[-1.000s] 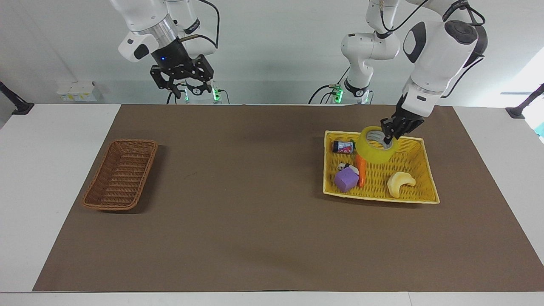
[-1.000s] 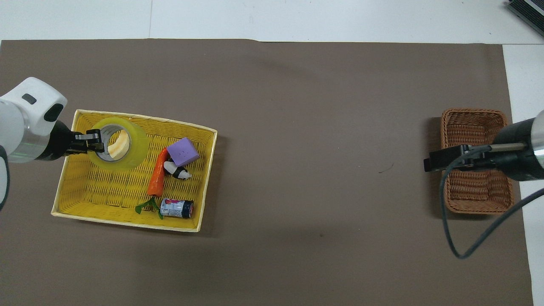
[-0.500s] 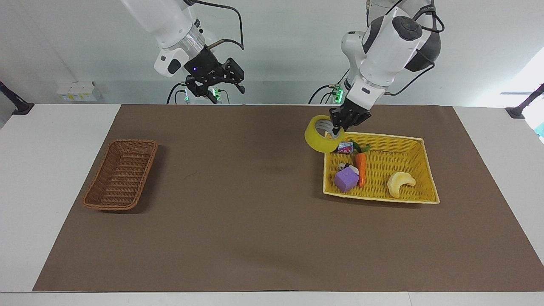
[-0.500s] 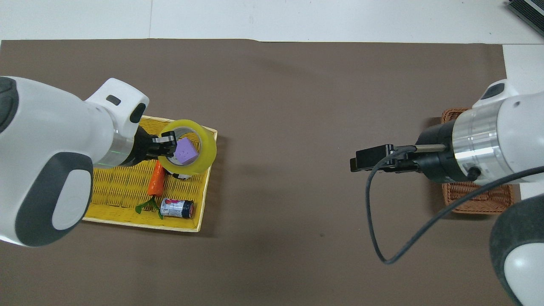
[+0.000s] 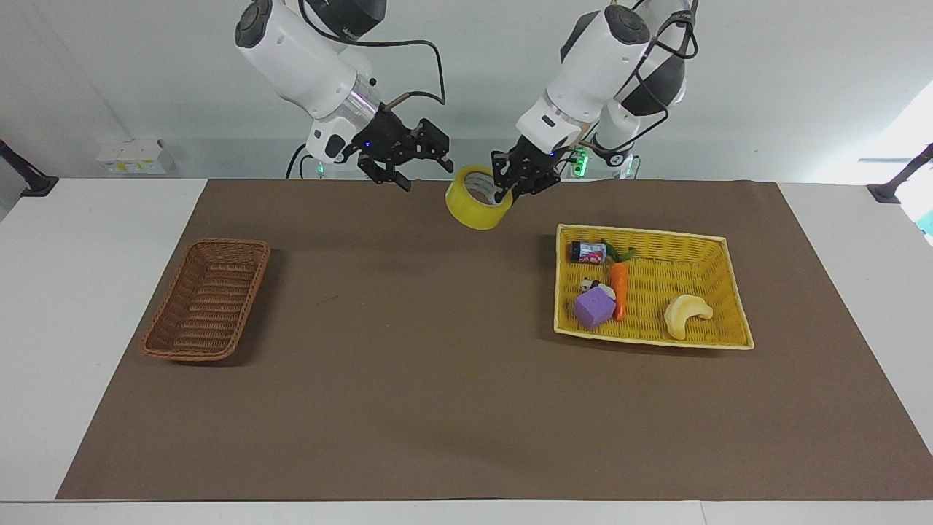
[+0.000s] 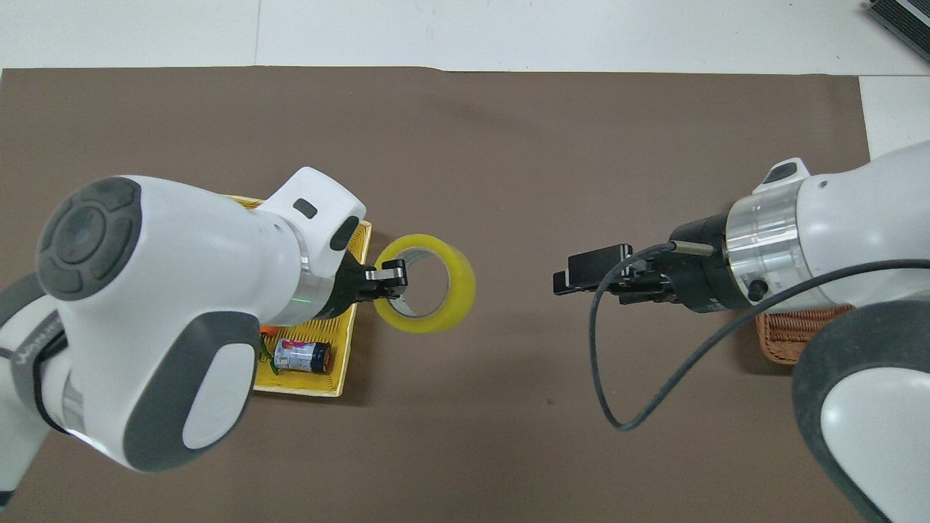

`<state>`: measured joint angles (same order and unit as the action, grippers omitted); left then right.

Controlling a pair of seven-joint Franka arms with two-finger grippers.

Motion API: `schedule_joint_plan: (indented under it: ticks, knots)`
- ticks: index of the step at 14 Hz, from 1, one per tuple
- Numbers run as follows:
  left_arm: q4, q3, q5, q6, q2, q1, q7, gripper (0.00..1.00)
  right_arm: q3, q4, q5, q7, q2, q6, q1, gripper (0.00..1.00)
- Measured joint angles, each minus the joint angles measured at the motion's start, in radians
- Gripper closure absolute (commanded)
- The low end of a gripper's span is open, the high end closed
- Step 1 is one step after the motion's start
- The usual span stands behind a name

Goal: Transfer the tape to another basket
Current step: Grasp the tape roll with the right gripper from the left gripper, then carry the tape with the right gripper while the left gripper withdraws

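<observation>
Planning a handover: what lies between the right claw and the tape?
Nothing: only open air over bare brown mat separates the right claw from the tape, seen in the overhead view.

From overhead, the left arm covers most of the yellow tray (image 6: 347,349); only a corner and a small can (image 6: 302,356) show. The right arm hides nearly all of the brown basket (image 6: 788,335). The small black-and-white item (image 5: 594,286), perhaps a toy, is too small to identify.

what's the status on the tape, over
Left gripper shut on the tape, raised over the mat between the baskets. Right gripper open, empty, facing it. Brown basket empty, nothing in the way.
</observation>
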<state>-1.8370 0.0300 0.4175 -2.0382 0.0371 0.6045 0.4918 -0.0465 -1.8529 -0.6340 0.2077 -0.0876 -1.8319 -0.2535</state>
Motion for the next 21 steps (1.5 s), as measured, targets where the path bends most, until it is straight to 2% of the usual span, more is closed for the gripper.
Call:
schedule_joint_plan:
  ticks: [6, 7, 8, 9, 11, 12, 13, 18, 21]
  knots:
    - [0.0, 0.005, 0.064, -0.114, -0.001, 0.04, -0.024, 1.0, 0.009, -0.071, -0.028, -0.093, -0.052, -0.001, 0.024, 0.0]
    - [0.0, 0.008, 0.076, -0.14, -0.002, 0.041, -0.027, 1.0, 0.009, -0.072, -0.028, -0.093, -0.053, -0.001, 0.024, 0.12]
    - [0.0, 0.016, 0.082, -0.161, -0.002, 0.042, -0.028, 1.0, 0.008, -0.072, -0.028, -0.098, -0.054, -0.001, 0.024, 0.67]
    - [0.0, 0.025, 0.085, -0.174, -0.003, 0.043, -0.028, 1.0, 0.008, -0.073, -0.028, -0.114, -0.054, -0.001, 0.024, 0.95]
    - [0.0, 0.036, 0.085, -0.184, -0.008, 0.045, -0.028, 1.0, 0.008, -0.073, -0.028, -0.132, -0.059, -0.001, 0.024, 1.0]
    - [0.0, 0.038, 0.087, -0.188, -0.01, 0.046, -0.028, 0.77, 0.009, -0.073, -0.028, -0.132, -0.06, -0.001, 0.024, 1.0]
    - [0.0, 0.039, 0.089, -0.191, -0.011, 0.046, -0.028, 0.01, 0.01, -0.073, -0.028, -0.133, -0.061, -0.001, 0.025, 1.0]
    - [0.014, 0.029, 0.104, -0.203, -0.006, 0.042, -0.026, 0.0, 0.017, -0.074, -0.027, -0.131, -0.061, -0.002, 0.042, 1.0]
    - [0.015, 0.013, 0.164, -0.202, 0.004, -0.022, -0.017, 0.0, 0.018, -0.07, -0.027, -0.131, -0.061, -0.005, 0.071, 1.0]
